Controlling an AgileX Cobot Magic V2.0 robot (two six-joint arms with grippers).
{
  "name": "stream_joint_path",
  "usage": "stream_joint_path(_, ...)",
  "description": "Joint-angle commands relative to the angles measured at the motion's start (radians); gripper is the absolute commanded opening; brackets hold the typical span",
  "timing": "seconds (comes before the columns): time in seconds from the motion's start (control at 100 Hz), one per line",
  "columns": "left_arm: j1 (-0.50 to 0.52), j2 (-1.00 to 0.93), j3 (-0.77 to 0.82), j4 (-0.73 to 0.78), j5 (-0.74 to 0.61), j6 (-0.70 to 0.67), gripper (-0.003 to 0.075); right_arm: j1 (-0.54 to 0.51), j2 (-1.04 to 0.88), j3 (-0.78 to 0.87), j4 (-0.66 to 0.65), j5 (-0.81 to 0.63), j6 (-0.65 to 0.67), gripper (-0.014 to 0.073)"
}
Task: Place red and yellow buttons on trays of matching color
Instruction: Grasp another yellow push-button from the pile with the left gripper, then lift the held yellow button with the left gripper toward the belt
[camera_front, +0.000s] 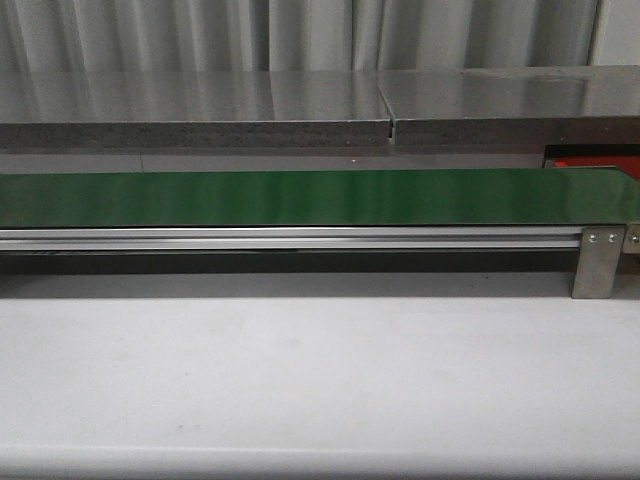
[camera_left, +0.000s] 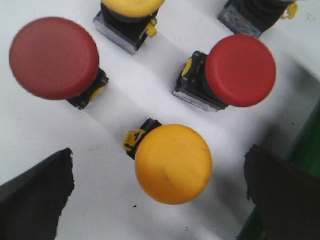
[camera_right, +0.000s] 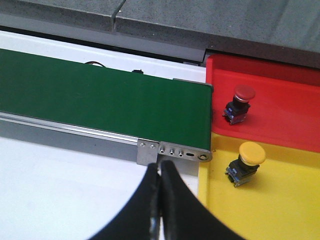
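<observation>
In the left wrist view my left gripper (camera_left: 160, 187) is open, its fingers wide on either side of a yellow button (camera_left: 173, 163) lying on the white table. Two red buttons (camera_left: 54, 58) (camera_left: 240, 70) and another yellow one (camera_left: 131, 6) lie nearby. In the right wrist view my right gripper (camera_right: 160, 172) is shut and empty, in front of the belt's end. A dark red button (camera_right: 241, 102) sits on the red tray (camera_right: 285, 107) and a yellow button (camera_right: 247, 161) on the yellow tray (camera_right: 270, 205). Neither gripper shows in the front view.
The long green belt (camera_front: 300, 197) runs across the front view on its aluminium frame, with a metal bracket (camera_front: 597, 262) at its right end. A sliver of the red tray (camera_front: 590, 161) shows behind it. A grey counter (camera_front: 300, 105) stands behind. The belt's end (camera_right: 165, 112) abuts the trays.
</observation>
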Motion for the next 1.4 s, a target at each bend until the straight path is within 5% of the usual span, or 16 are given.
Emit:
stream_joint_path(0.0,0.001,-0.032,-0.032,-0.009,-0.028,0.0,0.0658,0.002,0.001,-0.025,0.015,-0.063,-0.009,-0.0118)
stream_joint_path(0.24,0.001,-0.016,-0.032,-0.009,-0.062,0.0,0.0647,0.002,0.001,-0.025,0.015,-0.062,-0.009,-0.0118)
stream_joint_path(0.38,0.001,-0.016,-0.032,-0.009,-0.064,0.0,0.0563,0.002,0.001,-0.025,0.015,-0.062,-0.009,-0.0118)
stream_joint_path(0.84,0.001,-0.034,-0.032,-0.009,-0.052,0.025,-0.0022,0.002,0.001,-0.025,0.015,-0.061,-0.009,-0.0118)
stream_joint_path(1.39,-0.105,-0.252,-0.048,-0.014,0.08,0.101,-0.0019,0.002,0.001,-0.025,0.015,-0.059,-0.009,-0.0118)
